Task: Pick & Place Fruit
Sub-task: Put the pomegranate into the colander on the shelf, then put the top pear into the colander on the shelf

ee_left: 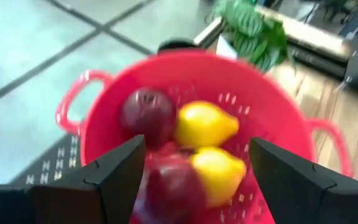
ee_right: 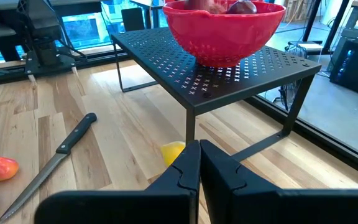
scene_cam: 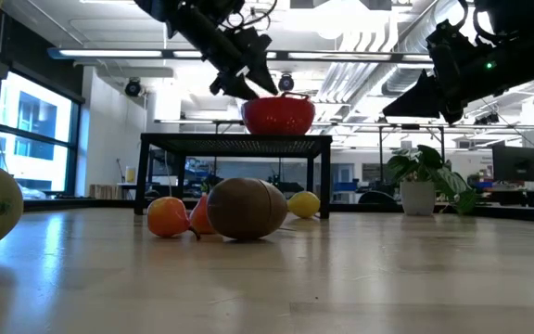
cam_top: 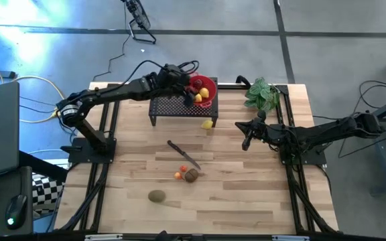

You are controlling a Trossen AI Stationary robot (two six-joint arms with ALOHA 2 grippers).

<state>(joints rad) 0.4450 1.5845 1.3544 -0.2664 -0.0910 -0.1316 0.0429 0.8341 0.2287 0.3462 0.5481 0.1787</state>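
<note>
**Desk:** Left gripper (ee_left: 191, 180) first: where does it stand?

**Caption writer:** Its fingers (ee_left: 120, 174) are spread apart above the red colander (ee_left: 98, 134), which sits on a black rack (cam_top: 173, 107). Directly beneath lie a dark red fruit (ee_left: 174, 186), two lemons (ee_left: 205, 124) and another dark red piece. Whether the nearest one is touched cannot be told.

**Desk:** And farther out?

**Caption writer:** Beside the rack, one lemon (cam_top: 208, 124) lies on the table (cam_top: 246, 187). Beyond a knife (cam_top: 183, 154) sit tiny orange fruits (cam_top: 181, 173) touching a kiwi (cam_top: 191, 175); another kiwi (cam_top: 156, 196) lies farthest off. The right gripper (ee_right: 199, 163) waits, fingers pressed together, well apart.

**Desk:** Handling?

**Caption writer:** Probably light, firm, smooth-skinned and apt to roll; best pinched across the widest part.
</note>
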